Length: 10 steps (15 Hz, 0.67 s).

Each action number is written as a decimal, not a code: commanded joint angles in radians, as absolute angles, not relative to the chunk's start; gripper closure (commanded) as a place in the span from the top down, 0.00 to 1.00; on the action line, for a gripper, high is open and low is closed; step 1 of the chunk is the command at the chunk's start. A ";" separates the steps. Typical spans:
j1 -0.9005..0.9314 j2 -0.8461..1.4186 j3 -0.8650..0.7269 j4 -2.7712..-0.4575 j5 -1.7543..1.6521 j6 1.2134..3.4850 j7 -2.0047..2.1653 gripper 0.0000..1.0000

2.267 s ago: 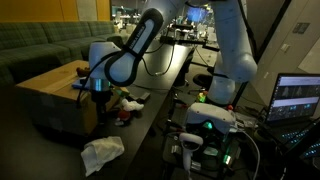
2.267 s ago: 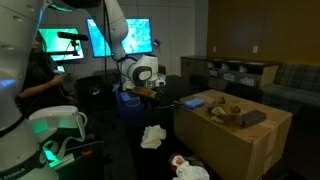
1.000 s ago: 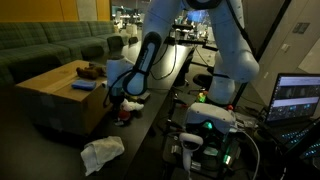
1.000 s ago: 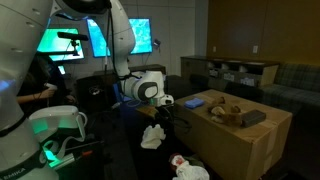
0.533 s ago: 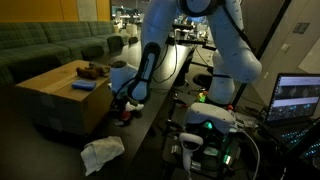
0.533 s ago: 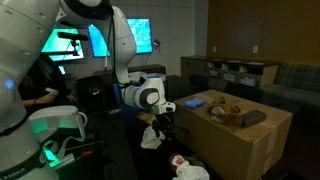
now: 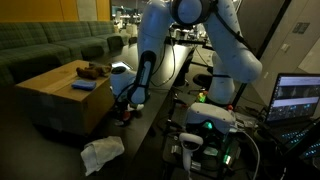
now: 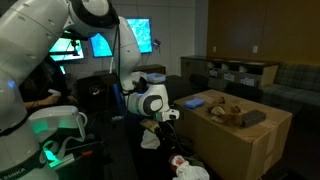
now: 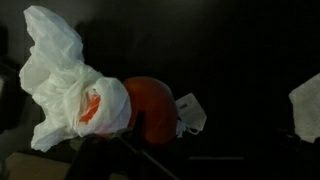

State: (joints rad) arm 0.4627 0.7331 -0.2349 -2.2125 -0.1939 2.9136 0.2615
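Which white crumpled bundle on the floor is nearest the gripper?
The white bundle around the red thing, at the left in the wrist view; the plain bundle lies farther off, with no red.

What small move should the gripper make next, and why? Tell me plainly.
Probably ease the open gripper straight down toward the orange-red object. The wrist view shows it right below, partly wrapped by the white crumpled bag. Nothing is held yet, and in both exterior views the gripper hangs low beside the cardboard box.
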 commanded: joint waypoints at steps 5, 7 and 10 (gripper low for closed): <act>0.455 0.807 -0.260 -2.125 -0.193 2.934 0.270 1.00; 0.443 0.820 -0.250 -2.115 -0.186 2.934 0.266 1.00; 0.426 0.839 -0.240 -2.105 -0.178 2.935 0.261 1.00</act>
